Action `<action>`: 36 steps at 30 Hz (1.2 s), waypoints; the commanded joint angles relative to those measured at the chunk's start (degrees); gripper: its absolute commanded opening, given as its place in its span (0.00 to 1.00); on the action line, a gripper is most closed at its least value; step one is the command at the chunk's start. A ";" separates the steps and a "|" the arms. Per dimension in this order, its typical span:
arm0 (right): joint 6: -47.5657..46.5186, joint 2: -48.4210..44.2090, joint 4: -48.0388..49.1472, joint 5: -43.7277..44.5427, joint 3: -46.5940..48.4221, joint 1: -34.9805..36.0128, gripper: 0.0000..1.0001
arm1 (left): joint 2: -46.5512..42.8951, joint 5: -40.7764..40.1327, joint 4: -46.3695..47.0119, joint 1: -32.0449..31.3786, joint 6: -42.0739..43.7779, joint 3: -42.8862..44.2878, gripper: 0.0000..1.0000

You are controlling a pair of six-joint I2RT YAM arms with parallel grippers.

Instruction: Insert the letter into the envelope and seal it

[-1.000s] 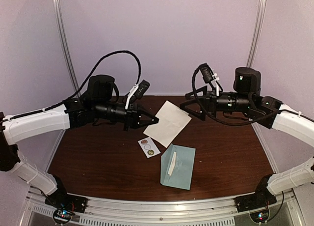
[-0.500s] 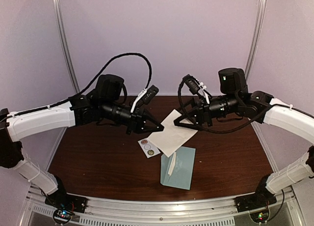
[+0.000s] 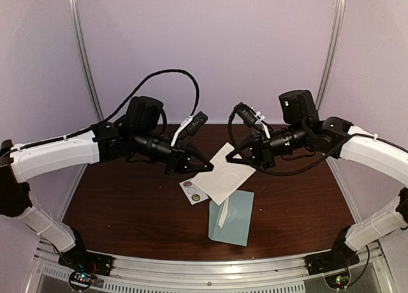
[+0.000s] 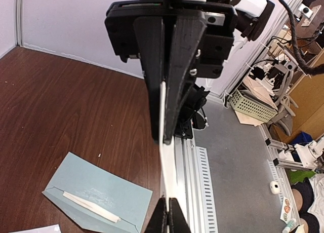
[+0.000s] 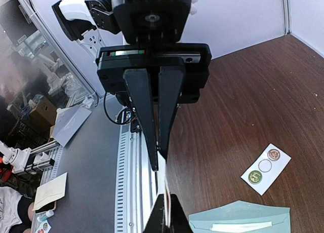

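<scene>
The letter (image 3: 224, 177), a plain white sheet, hangs tilted over the far middle of the table (image 3: 127, 207), held between the two arms. The left gripper (image 3: 208, 168) comes in from the left with its jaws pressed together on the sheet's left edge. In the left wrist view the paper shows only as a thin white line (image 4: 163, 111) pinched between the two black fingers (image 4: 154, 81). The right gripper (image 3: 229, 158) reaches in from the right and is clamped on the sheet's far edge, close to the left one. Its own camera shows a sliver of white paper (image 5: 161, 175) caught at the tips of its closed fingers (image 5: 144, 111) (seen edge-on, so little else of the sheet can be made out there). The envelope (image 3: 231, 218) lies flat on the table in front of the letter, nearer the arm bases and a little right of centre, touched by neither gripper. A narrow white strip (image 3: 223, 213) runs along its left part; whether its flap is open I cannot tell. Just left of the letter's low corner, a small sticker strip (image 3: 194, 190) with round dots rests on the wood, apart from the envelope.
</scene>
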 commanded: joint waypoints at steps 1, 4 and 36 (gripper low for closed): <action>-0.03 -1.33 1.12 4.89 0.93 0.03 0.00 | -0.23 -0.36 1.15 -0.37 0.60 1.38 0.06; 1.79 -2.76 4.13 6.29 -0.24 -0.30 0.00 | -0.85 -1.09 2.81 -0.37 -0.41 0.02 0.12; 27.62 -11.00 56.02 13.55 -19.77 -0.94 0.00 | -4.18 -11.79 55.42 -1.15 -27.43 -18.76 0.37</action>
